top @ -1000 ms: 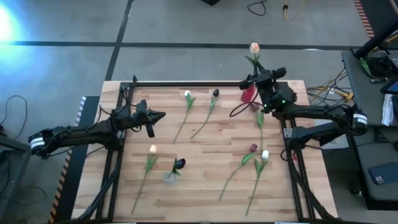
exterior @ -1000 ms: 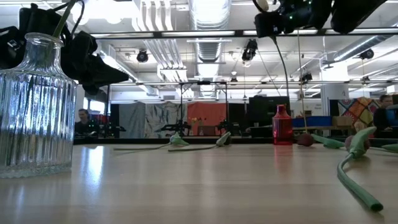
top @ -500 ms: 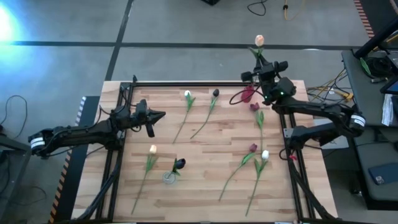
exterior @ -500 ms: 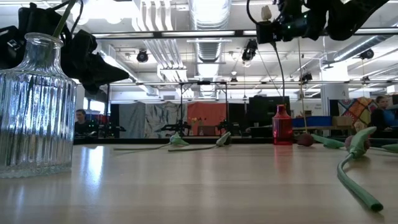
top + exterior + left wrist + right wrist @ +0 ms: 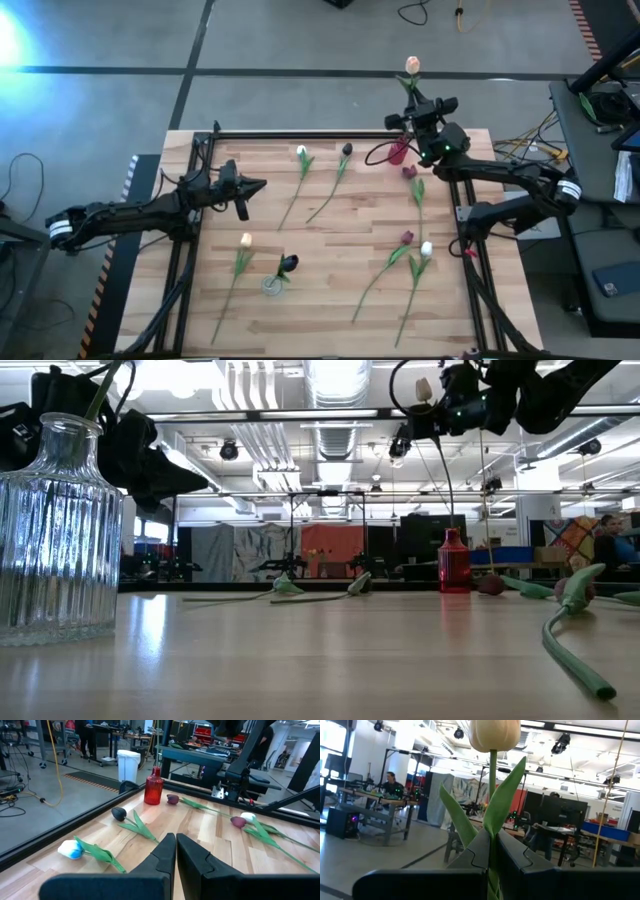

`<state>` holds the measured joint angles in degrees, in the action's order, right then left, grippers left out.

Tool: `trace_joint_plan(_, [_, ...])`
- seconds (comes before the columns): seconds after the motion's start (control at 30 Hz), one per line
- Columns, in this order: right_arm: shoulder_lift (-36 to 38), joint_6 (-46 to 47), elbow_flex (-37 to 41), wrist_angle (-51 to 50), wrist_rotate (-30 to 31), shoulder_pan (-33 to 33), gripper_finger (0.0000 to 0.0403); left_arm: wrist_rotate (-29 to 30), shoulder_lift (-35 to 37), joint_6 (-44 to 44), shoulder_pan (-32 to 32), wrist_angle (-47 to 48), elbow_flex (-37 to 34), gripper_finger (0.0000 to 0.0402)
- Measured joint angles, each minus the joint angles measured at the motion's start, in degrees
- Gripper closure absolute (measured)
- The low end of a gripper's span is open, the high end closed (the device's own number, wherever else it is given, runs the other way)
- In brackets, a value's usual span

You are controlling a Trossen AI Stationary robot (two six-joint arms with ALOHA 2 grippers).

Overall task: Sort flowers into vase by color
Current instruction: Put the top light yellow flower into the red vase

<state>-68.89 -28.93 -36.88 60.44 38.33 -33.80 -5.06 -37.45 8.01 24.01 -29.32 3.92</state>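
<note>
Right gripper (image 5: pixel 420 107) holds its clamped cream tulip (image 5: pixel 411 66) past the far edge; wrist view alone shows its leaves. Left gripper (image 5: pixel 258 186) closed, empty.

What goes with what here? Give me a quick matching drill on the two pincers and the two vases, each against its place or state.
Column one:
1. right pincer
2. left pincer
3. small red glass bottle vase
4. clear ribbed glass vase

Column two:
A. holds a dark-headed flower, near the table's front edge
B. shut on the stem of the peach-headed artificial tulip
C. empty, at the table's far edge
D. shut on nothing, above the table's left side

Pairs: 1-B, 2-D, 3-C, 4-A
</note>
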Motion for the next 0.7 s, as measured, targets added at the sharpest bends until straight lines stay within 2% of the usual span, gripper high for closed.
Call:
trace_joint_plan(0.33, [-2.2, 2.7, 0.7, 1.3, 0.0, 0.0, 0.039, 0.0, -0.1, 0.0, 0.0, 0.0, 0.0, 0.0402])
trace_joint_plan(0.7, [-3.2, 5.8, 7.4, 7.9, 0.1, 0.0, 0.039, 0.0, -0.4, -0.4, 0.0, 0.1, 0.0, 0.0402])
